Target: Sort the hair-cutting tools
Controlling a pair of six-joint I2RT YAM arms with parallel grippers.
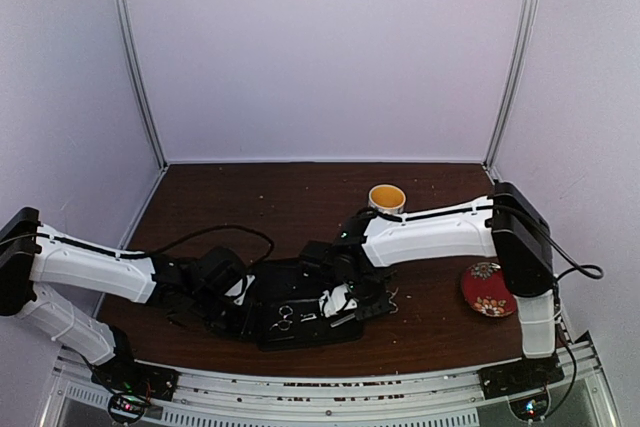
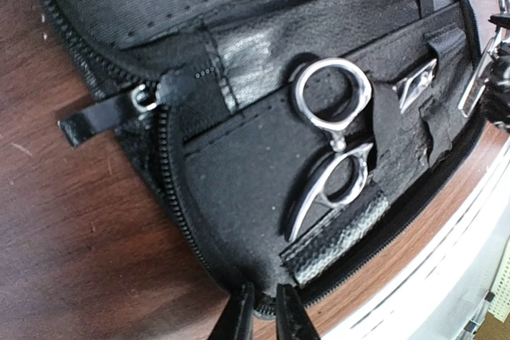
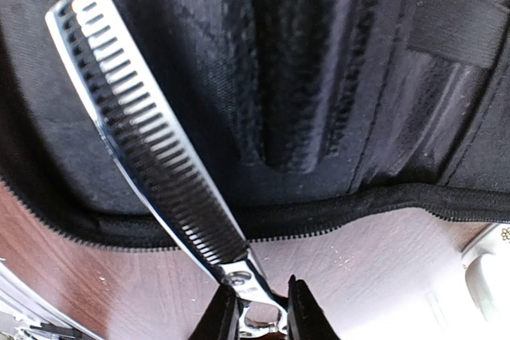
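Note:
A black case [image 1: 300,322] lies open near the table's front edge. One pair of silver scissors [image 2: 333,139] sits tucked in its pocket, ring handles showing, also seen from above as scissors [image 1: 283,320]. My left gripper [image 2: 264,312] is shut on the case's zipped rim [image 2: 171,165], low beside that pocket. My right gripper [image 3: 260,316] is shut on a second pair, toothed thinning scissors [image 3: 151,137], pinched just behind the pivot. Their blade reaches up and left over the case's inner lining [image 3: 319,77]. The black clips do not show.
A white mug [image 1: 387,197] with a yellow inside stands behind the right forearm. A red floral plate [image 1: 487,289] lies at the right, close to the right arm's base. The metal front rail [image 2: 446,260] runs just in front of the case.

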